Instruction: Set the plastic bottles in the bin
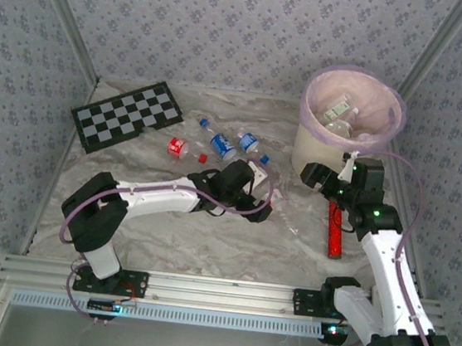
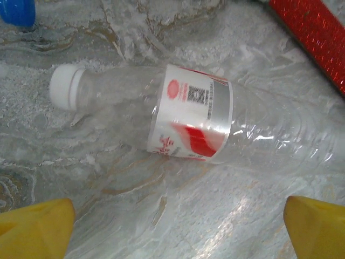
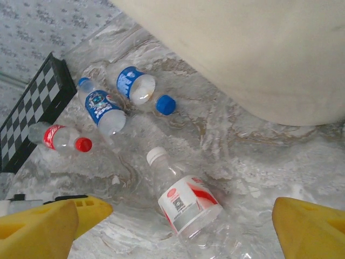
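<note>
Roughly part-done, by the look of it. The white-capped bottle, clear w/ a red-and-white label, lies on its side on the tabletop, gripped by nothing. The left end effector is right over it, yellow fingers spread wide, nothing btwn them. The right end effector is also wide apart and empty, and looks down on that same bottle from the bin side.

Farther out, toward the checkerboard, three more lie flat: two blue-label bottles close together, and a red-label bottle w/ a red cap a bit to their left. A blue cap sits just beside one of the blue pair; can't tell if it's screwed on or loose.

The bin stands at the far right of the tabletop, pink liner folded over the rim. Some binned bottles show inside, so that part's done; exact count not readable.

The red cylinder lies near the right arm, close to the bin's base. It's not a bottle, so it's not part of the job.

Judgement: at least four bottles left on the tabletop. The white-capped one is nearest both arms and prob. the obvious next pick; the other three are farther back on the left arm's side.
</note>
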Motion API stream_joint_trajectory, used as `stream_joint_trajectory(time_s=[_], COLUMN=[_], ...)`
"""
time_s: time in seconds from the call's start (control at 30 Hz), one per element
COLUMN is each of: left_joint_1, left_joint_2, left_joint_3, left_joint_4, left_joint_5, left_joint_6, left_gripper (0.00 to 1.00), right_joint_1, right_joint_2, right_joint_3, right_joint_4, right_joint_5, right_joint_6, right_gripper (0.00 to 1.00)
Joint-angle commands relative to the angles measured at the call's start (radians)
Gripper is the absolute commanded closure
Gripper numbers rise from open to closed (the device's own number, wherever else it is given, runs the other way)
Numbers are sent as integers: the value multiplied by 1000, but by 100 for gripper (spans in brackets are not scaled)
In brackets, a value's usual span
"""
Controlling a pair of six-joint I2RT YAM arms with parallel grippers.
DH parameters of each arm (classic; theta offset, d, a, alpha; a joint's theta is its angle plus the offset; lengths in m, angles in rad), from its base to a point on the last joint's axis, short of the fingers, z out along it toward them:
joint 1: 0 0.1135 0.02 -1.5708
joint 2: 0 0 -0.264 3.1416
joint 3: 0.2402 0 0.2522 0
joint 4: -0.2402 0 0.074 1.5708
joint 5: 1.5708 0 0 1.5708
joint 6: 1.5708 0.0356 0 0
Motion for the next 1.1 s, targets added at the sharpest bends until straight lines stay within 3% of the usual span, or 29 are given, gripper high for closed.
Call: stream_joint_trajectory(time_s=[0.0,0.1,0.17,0.37,0.57,0.77,0.93,1.07], left_joint_1=[4,1,-7,-35,-59,-59,-59,-52], left_joint_2=[10,40,73,216,329,395,340,242], left_joint_3=[47,30,33,141,201,201,160,130], left_joint_4=[-38,67,133,130,113,177,159,114], left_joint_5=[-38,-26,-27,-50,-35,10,-20,-67], left_joint_6=[-261,-616,-765,-966,-1040,-1088,-1039,-891], left_gripper=[1,1,1,1,3,16,36,43], right_joint_1=[-11,-12,-12,-17,-54,-87,-94,-95], right_joint_2=[-23,-18,-19,-56,-123,-138,-139,-141], right_joint_3=[-16,-21,-21,-11,-10,-8,-11,-4], right_joint_4=[-59,-54,-48,-104,-166,-166,-161,-145], right_joint_5=[9,11,9,42,63,49,35,-5], right_joint_6=[-13,-15,-18,-56,-83,-88,-84,-79], right_gripper=[5,5,5,4,3,3,3,3])
